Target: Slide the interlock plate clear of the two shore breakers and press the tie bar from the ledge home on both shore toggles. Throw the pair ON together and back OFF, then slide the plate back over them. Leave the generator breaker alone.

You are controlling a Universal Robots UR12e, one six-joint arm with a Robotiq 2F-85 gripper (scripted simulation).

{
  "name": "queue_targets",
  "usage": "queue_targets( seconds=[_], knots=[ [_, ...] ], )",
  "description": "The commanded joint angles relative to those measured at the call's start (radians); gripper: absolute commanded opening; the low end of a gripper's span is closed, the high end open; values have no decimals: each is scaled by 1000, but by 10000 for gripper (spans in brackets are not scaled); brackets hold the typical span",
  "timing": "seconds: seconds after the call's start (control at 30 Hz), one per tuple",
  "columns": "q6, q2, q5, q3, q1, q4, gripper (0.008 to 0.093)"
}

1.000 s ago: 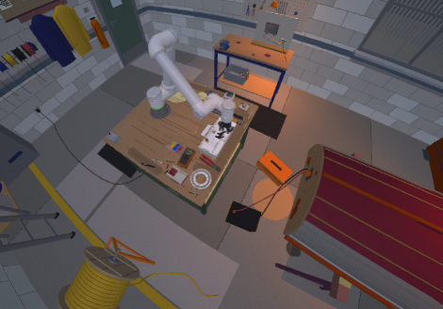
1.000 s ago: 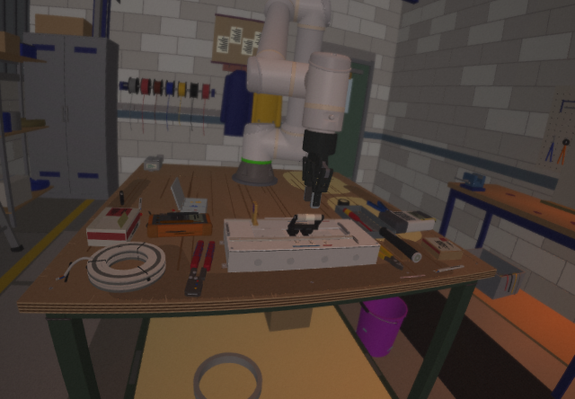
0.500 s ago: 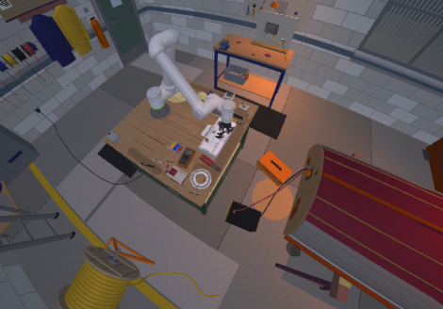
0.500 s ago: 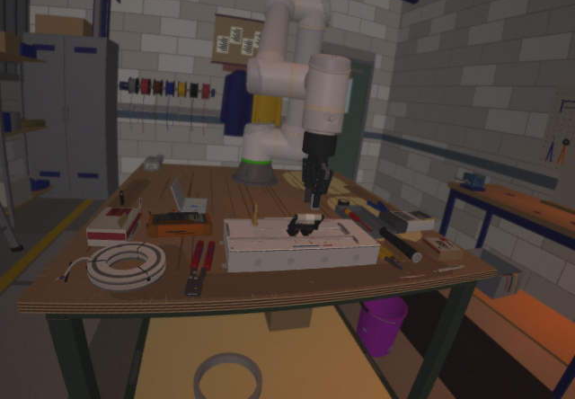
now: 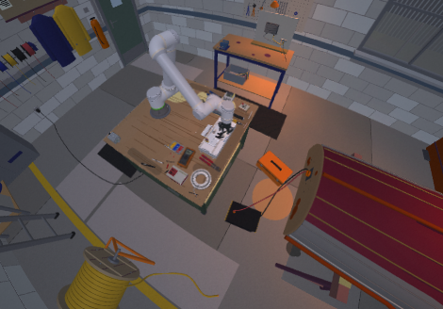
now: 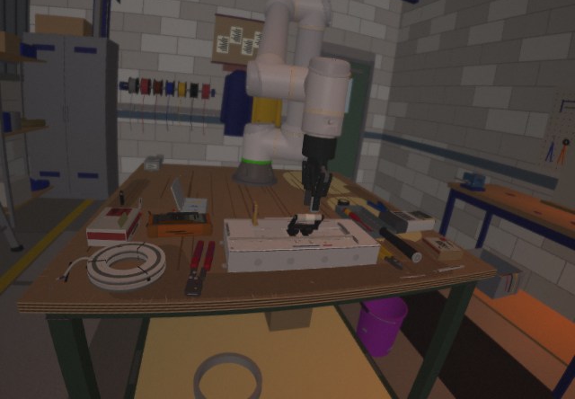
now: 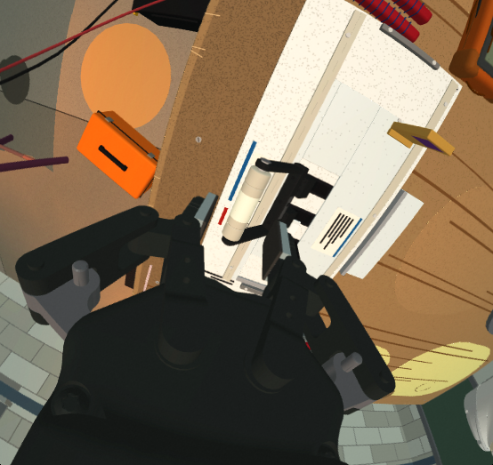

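Note:
The cream tie bar [image 7: 243,204] [image 6: 308,218] sits across the two black shore toggles [image 7: 301,200] on the white breaker panel [image 6: 299,244] [image 5: 217,140], with a blue stripe and a red mark beside it. The pale interlock plate [image 7: 354,142] lies further along the panel, away from the toggles, and its yellow handle [image 7: 421,138] [image 6: 255,213] stands near the panel's far edge. My gripper [image 7: 243,229] [image 6: 315,202] [image 5: 225,127] hovers just above the tie bar, apart from it. It is partly open and holds nothing.
An orange toolbox [image 7: 117,154] [image 5: 275,166] sits on the floor beyond the table edge. Red-handled pliers [image 7: 391,0] [image 6: 200,260], an orange meter [image 6: 179,224], a cable coil [image 6: 126,264] and a black torch [image 6: 399,245] lie around the panel.

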Motion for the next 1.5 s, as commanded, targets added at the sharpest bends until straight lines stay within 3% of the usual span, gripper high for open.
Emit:
queue_targets(
  seconds=[0.0, 1.47],
  knots=[
    [0, 0, 0, 0, 0, -1, 480],
    [0, 29, 0, 19, 0, -50, 480]
  ],
)
